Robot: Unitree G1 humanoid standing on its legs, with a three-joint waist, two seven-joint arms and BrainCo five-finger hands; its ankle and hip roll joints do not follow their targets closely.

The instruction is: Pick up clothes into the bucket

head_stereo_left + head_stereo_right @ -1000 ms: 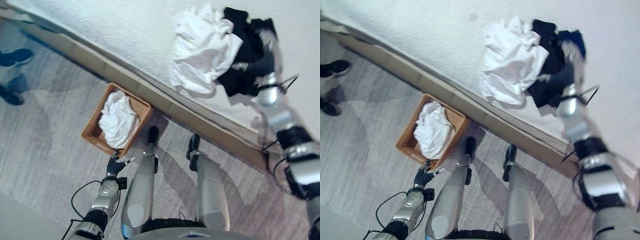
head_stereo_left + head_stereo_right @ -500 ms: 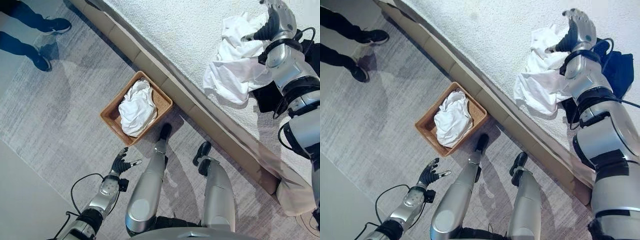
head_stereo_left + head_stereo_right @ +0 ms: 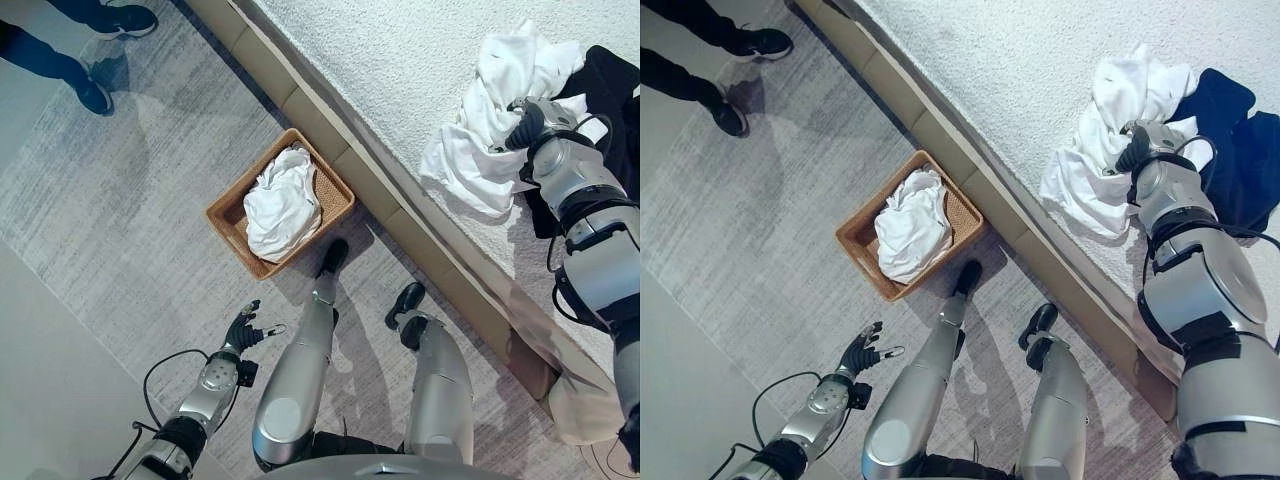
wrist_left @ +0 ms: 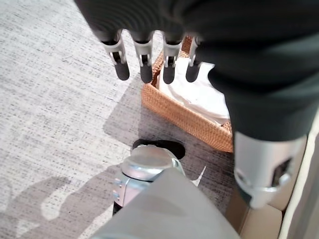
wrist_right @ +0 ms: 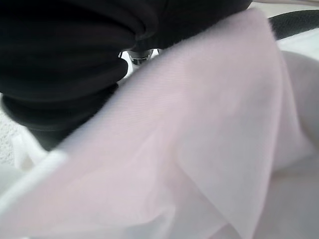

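Pressing into white garment (image 3: 480, 140) — right robot hand (image 3: 527, 118), fingers buried

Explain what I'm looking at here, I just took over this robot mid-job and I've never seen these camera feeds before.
The two wide pictures come from a stereo camera in the robot's head, looking down; the silver limbs low in the middle are its own legs. A woven basket stands on the grey carpet beside a white bed and already holds a white garment. On the bed lie a white cloth and a dark garment next to it.

The right robot hand is down in the white cloth; its wrist camera is nearly covered by that fabric, so whether its fingers have closed on it cannot be told. The left robot hand hangs low over the carpet, fingers relaxed and holding nothing; its wrist camera looks past those fingers toward the basket. A person's shoes show at the upper left.
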